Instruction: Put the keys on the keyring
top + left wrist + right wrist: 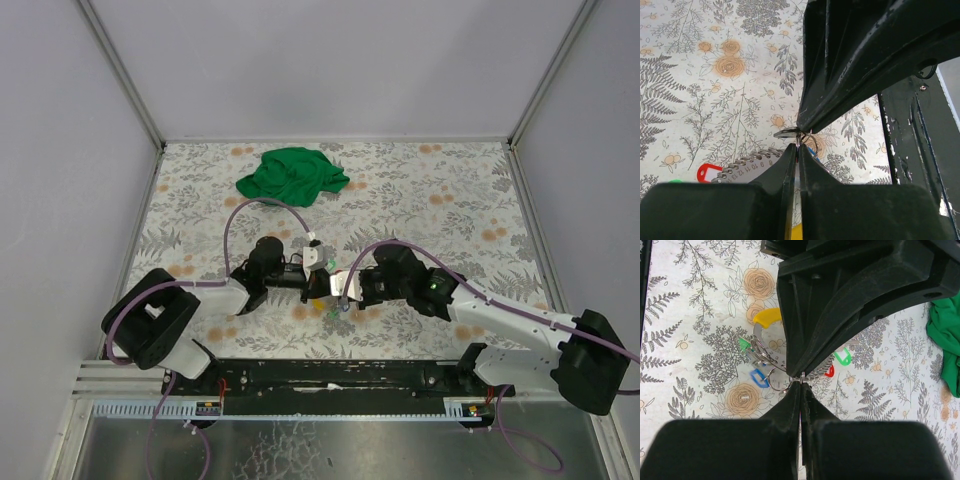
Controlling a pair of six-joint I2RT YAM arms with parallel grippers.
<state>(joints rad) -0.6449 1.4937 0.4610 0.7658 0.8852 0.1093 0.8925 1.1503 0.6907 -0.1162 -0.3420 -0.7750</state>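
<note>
Both jaw pairs are clenched, tips meeting. We see the right gripper (801, 381) pinching the thin keyring (777, 389) wire right at its fingertips. The left gripper (798, 148) clamps the same wire from the opposite side. The keys (758, 347) with yellow, green and blue heads bunch just beside the right jaws. The red key (829, 372) sits on their other side. The green cloth (292, 175) is well apart.

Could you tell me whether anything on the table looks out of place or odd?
Only the green cloth stands out: it lies crumpled in a heap at the far side of the table, apart from the keys bunched at the near side. Nothing looks spilled or broken.
</note>
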